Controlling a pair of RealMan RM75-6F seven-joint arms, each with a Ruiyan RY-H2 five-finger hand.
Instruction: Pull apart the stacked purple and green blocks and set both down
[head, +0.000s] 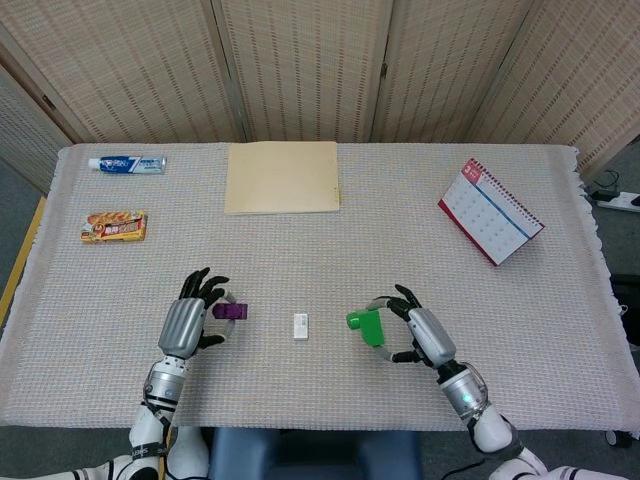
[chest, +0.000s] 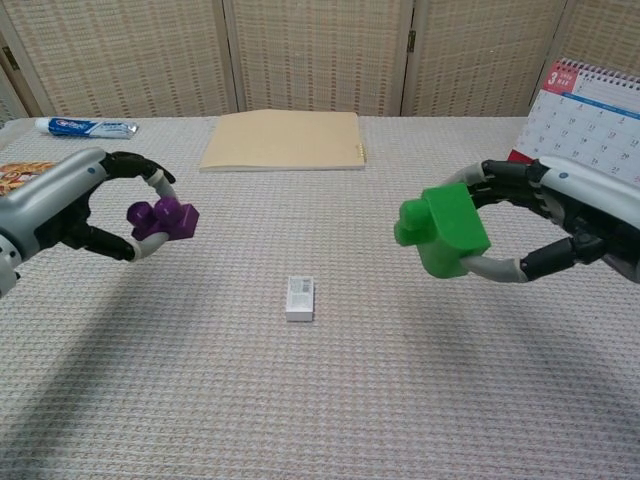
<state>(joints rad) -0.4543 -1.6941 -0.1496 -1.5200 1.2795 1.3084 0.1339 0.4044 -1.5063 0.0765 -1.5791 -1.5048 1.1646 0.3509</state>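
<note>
The two blocks are apart. My left hand (head: 191, 320) (chest: 90, 205) pinches the small purple block (head: 230, 311) (chest: 162, 218) between thumb and fingers, above the table at the left. My right hand (head: 418, 335) (chest: 545, 225) grips the larger green block (head: 366, 326) (chest: 443, 231) at the right, also held off the cloth. Both blocks hang in the air, a wide gap between them.
A small white box (head: 300, 326) (chest: 299, 298) lies on the cloth between the hands. Farther back are a tan folder (head: 283, 177), a toothpaste tube (head: 127, 163), a snack packet (head: 115, 227) and a desk calendar (head: 489, 211).
</note>
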